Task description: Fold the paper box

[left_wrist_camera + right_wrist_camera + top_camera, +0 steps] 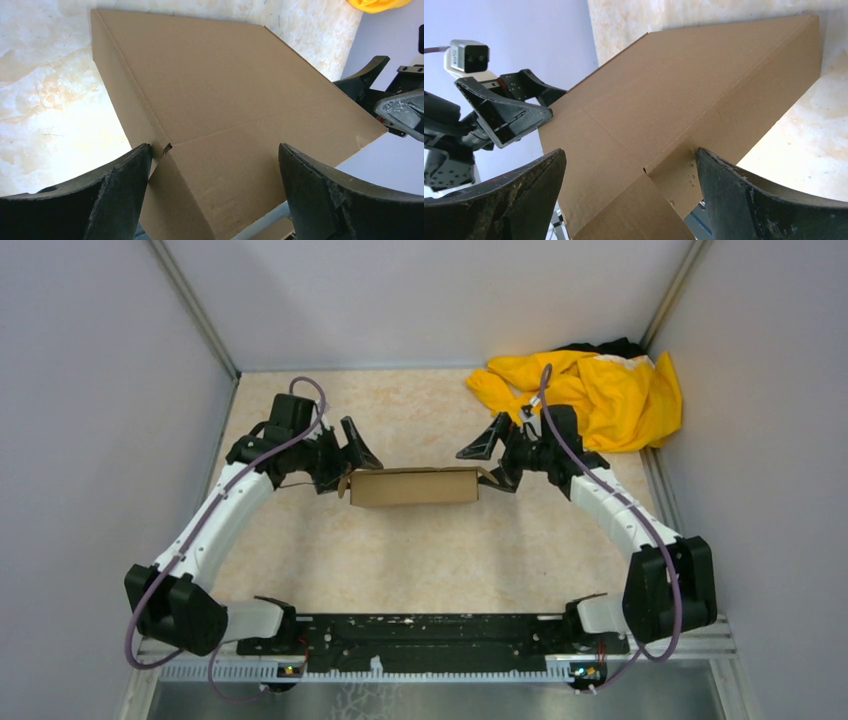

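The paper box (413, 486) looks folded shut at the middle of the table (400, 560), end flaps perhaps untucked, with the left gripper (350, 468) and right gripper (487, 465) flanking it, jaws wide and empty.

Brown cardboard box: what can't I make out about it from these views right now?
- Top view: both ends of the brown corrugated cardboard box are partly covered by the left gripper and right gripper; contact unclear.
- Left wrist view: its near flap is cut off by the bottom edge.
- Right wrist view: same; underside hidden.
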You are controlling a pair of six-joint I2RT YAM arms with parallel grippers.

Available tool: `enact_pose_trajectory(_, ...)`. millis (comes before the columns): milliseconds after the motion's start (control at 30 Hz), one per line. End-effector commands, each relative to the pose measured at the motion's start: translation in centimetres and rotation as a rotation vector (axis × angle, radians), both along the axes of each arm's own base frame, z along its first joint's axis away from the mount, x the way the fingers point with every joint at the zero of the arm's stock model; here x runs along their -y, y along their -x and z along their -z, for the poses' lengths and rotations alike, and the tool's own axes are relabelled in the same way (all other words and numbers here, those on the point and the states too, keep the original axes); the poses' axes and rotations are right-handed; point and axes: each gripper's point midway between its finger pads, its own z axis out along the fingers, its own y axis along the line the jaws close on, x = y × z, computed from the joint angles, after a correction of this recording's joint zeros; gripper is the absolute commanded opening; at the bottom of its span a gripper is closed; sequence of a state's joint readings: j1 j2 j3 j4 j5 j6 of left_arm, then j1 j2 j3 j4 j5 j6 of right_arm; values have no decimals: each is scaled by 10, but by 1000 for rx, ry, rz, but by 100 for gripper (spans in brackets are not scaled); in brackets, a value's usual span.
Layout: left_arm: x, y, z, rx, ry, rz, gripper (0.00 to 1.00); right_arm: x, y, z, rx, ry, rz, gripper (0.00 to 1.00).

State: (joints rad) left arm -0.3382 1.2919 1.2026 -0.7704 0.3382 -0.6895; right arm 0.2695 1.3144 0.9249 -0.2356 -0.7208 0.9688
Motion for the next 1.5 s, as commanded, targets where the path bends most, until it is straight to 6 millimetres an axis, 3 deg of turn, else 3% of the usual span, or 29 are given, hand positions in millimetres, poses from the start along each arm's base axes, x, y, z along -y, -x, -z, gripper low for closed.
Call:
enact_pose_trajectory(0, 40, -1, -43, 10, 249, 113, 98, -28, 3, -58, 76, -181, -156, 99)
enact_pose_trajectory(333, 29, -29, -30, -3, 281, 101, 98, -26, -27, -40, 46, -190, -139, 99)
enact_pose_trajectory(800, 11, -59, -8, -2, 279, 98, 98, -21, -71, -32, 68, -209, -118, 99)
enact_pose_trajectory(1267, -3, -63, -16, 65, 221, 165, 99, 25, -92, -38, 169, -73, -68, 99)
enact_pose_trajectory(1467, -8, -72, -17, 75, 227, 145, 98, 36, -99, -39, 181, -76, -46, 99)
